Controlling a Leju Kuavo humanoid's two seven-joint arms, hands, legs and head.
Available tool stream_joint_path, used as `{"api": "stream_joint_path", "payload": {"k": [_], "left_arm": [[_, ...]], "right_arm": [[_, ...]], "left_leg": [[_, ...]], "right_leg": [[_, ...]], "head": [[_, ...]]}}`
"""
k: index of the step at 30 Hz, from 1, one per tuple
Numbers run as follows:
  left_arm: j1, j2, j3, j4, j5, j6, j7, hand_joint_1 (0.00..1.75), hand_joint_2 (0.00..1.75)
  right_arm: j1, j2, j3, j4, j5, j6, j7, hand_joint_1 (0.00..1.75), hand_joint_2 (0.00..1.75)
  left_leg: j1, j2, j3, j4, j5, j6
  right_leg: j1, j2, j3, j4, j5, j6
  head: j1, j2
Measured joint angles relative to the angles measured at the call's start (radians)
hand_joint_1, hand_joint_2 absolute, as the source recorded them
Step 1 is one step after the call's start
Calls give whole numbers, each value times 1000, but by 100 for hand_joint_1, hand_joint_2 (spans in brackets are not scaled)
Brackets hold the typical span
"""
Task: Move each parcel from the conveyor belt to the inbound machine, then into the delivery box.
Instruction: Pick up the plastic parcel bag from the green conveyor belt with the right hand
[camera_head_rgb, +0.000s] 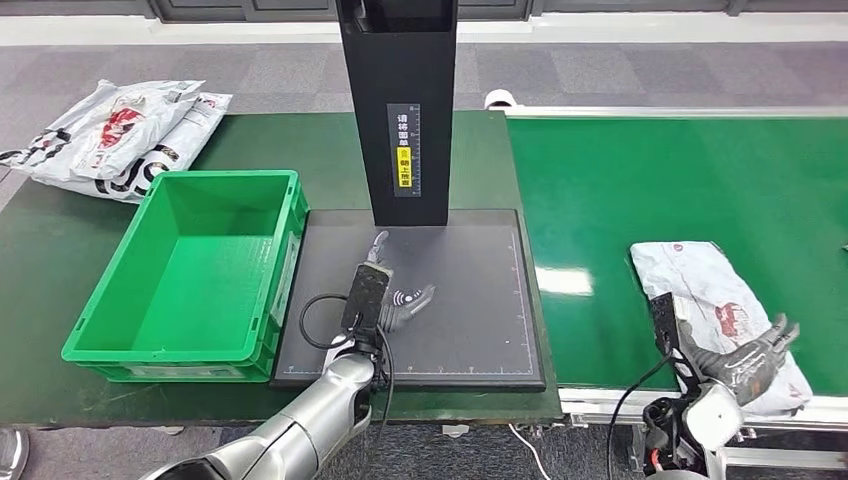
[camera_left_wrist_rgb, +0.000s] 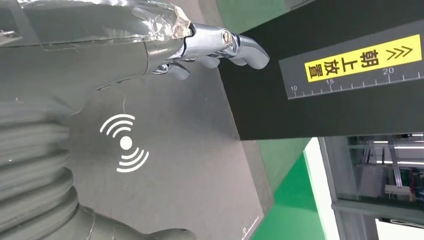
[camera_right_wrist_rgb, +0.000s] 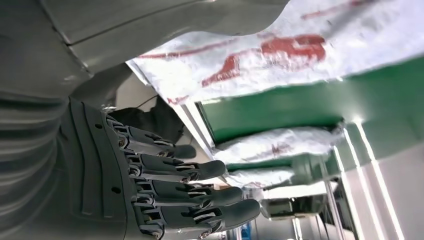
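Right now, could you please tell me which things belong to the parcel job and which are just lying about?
Job:
parcel on the conveyor belt
conveyor belt
inbound machine
green delivery box

Lying about:
pile of bagged parcels on the table beyond the box

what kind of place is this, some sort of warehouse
Most likely a parcel sorting or logistics station. A green conveyor belt carries a white plastic mail parcel, a black scanning platform with a measuring column stands beside it, and a green plastic crate waits for parcels.
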Motion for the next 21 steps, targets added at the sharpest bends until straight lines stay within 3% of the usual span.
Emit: {"api": "stream_joint_path", "payload": {"k": [5, 11, 12, 15, 16, 21], "left_arm": [[4, 5, 53, 0, -49, -19, 0, 0, 175], [6, 9, 89, 0, -65, -27, 0, 0, 175], [6, 9, 92, 0, -68, -29, 0, 0, 175], [6, 8, 106, 0, -89, -44, 0, 0, 175], [5, 7, 111, 0, -100, -50, 0, 0, 175], [4, 1, 135, 3, -146, -67, 0, 0, 175]], "right_arm": [[-25, -107, 180, 243, 0, 80, 254, 0, 175], [-29, -172, 306, 383, 0, 145, 307, 0, 175], [-32, -178, 319, 395, 0, 169, 317, 8, 175], [-43, -188, 358, 419, -1, 297, 349, 138, 175], [-47, -191, 368, 426, -2, 345, 354, 174, 175], [-57, -194, 379, 442, -6, 472, 337, 175, 175]], "left_leg": [[0, -2, 0, 0, 0, 1], [0, -2, -1, 0, 0, 1], [0, -2, 0, 0, 0, 1], [1, 2, 4, 0, -1, 2], [2, 4, 6, 0, -2, 3], [5, 1, 17, 0, -3, 8]], "right_leg": [[0, -2, 0, 0, 0, 0], [0, -2, 0, 0, 0, 0], [0, -2, 0, 0, 0, 0], [2, 1, 4, -3, 0, 1], [3, 3, 6, -4, 0, 1], [5, 0, 22, -11, -2, 7]], "head": [[0, 0], [0, 0], [0, 0], [0, 0], [0, 0], [0, 0]]}}
